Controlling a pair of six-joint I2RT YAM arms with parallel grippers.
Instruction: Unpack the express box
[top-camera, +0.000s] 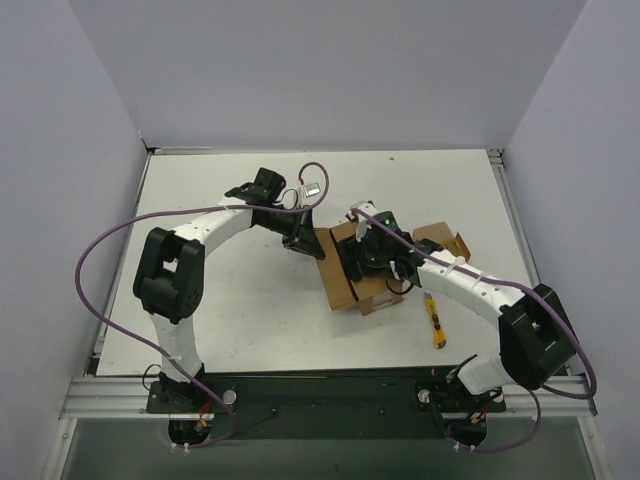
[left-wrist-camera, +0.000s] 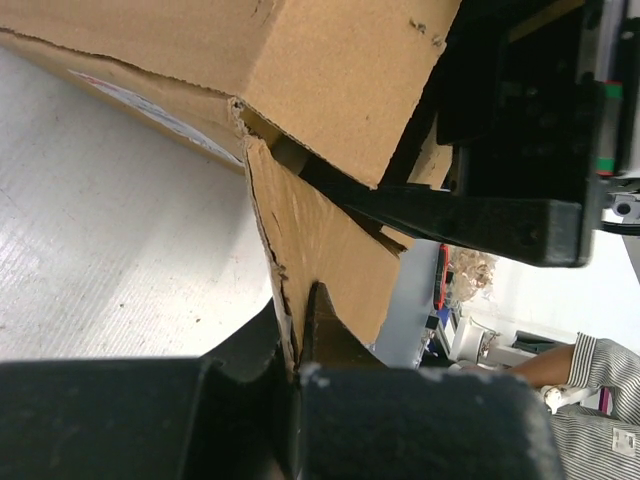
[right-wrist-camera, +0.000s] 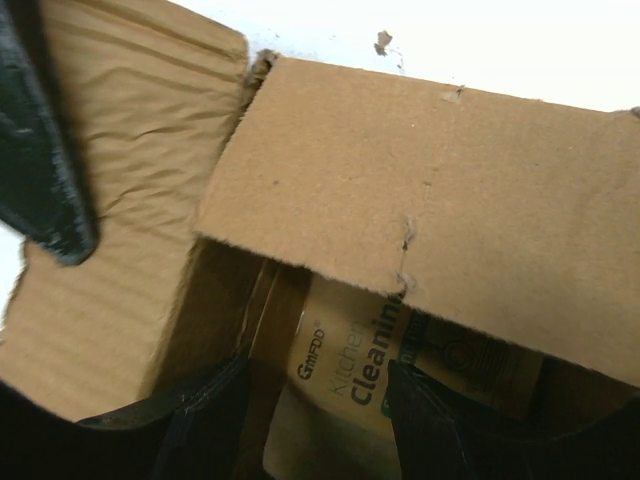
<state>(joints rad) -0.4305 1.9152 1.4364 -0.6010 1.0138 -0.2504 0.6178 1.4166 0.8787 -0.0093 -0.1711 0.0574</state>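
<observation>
The express box (top-camera: 340, 288) lies open at the table's centre, its flaps spread. My left gripper (top-camera: 312, 247) is shut on the box's left flap (left-wrist-camera: 320, 230), pinching the cardboard edge between its fingertips (left-wrist-camera: 298, 300). My right gripper (top-camera: 372, 262) reaches down into the box opening. In the right wrist view it stands open (right-wrist-camera: 315, 385), its two dark fingers either side of a brown packet (right-wrist-camera: 345, 375) printed "Kitchen Cleaning" that lies inside the box. Another flap (right-wrist-camera: 430, 200) partly covers this packet.
A yellow utility knife (top-camera: 437, 322) lies on the table to the right of the box, near my right arm. A brown cardboard piece (top-camera: 446, 240) sits just behind my right forearm. Grey walls enclose the white table (top-camera: 220, 310) on three sides.
</observation>
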